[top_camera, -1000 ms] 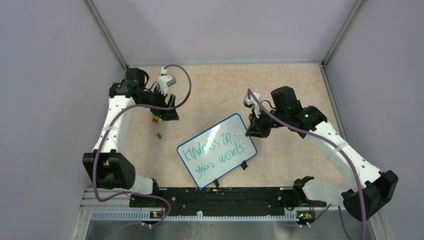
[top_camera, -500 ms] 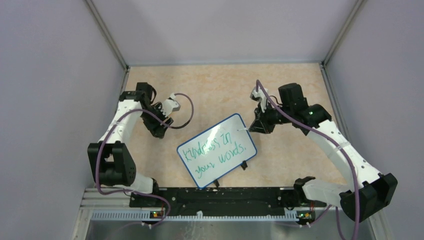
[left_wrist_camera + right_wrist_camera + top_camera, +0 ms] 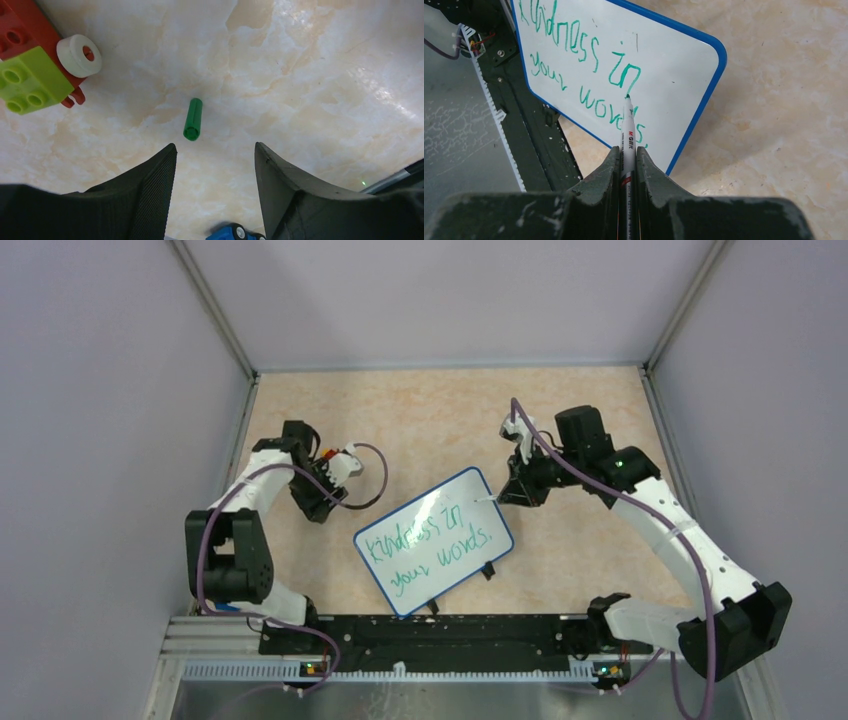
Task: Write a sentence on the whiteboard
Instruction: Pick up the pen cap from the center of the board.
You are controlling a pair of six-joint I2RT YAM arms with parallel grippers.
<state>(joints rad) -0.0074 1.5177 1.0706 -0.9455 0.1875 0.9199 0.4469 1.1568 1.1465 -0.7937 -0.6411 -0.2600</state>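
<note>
Whiteboard (image 3: 470,486) lies mid-table, sentence (image 3: 420,532) in 2 lines. Judged light, stiff, slick: hold by rim. R gripper (image 3: 627,150) pinches marker (image 3: 627,122), tip over board. L gripper (image 3: 215,152) spread above green cap (image 3: 192,119).

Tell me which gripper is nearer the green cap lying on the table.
Left. The left gripper hangs right over the green cap, which shows just ahead of its open jaws. The right gripper is across the table at the whiteboard, clamping the marker.
</note>
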